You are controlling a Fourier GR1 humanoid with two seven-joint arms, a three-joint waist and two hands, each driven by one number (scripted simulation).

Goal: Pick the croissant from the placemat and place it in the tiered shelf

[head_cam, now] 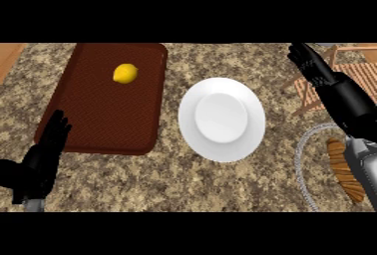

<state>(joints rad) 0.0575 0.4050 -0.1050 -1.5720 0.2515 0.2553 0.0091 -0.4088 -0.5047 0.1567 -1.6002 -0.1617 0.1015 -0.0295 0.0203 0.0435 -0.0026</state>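
You could see a brown, ridged thing that looked like the croissant [343, 169] lying to the right of the plate [222, 119] and a little below it. It was off the placemat [103, 114] and not on the shelf [364, 74]. Its right side was hidden behind the right forearm, so you could not tell its full shape. A grey wire loop [300, 159] curved round its left side, between it and the plate.

Your right hand [310, 63] was up and to the right of the plate, at the shelf's near edge. Its fingers were stretched out and released, with nothing grasped in them. The wooden slats of the shelf showed just beyond and beside that hand.

The white plate sat in the middle of the speckled stone counter [184, 184]. The dark red placemat lay just left of the plate, with a narrow strip of counter between them. A yellow lemon [125, 73] rested on the placemat's far part, up and to the left of the plate.

Your left hand [43, 159] was well left of the plate, over the placemat's near left corner, fingers straight and released, holding nothing.
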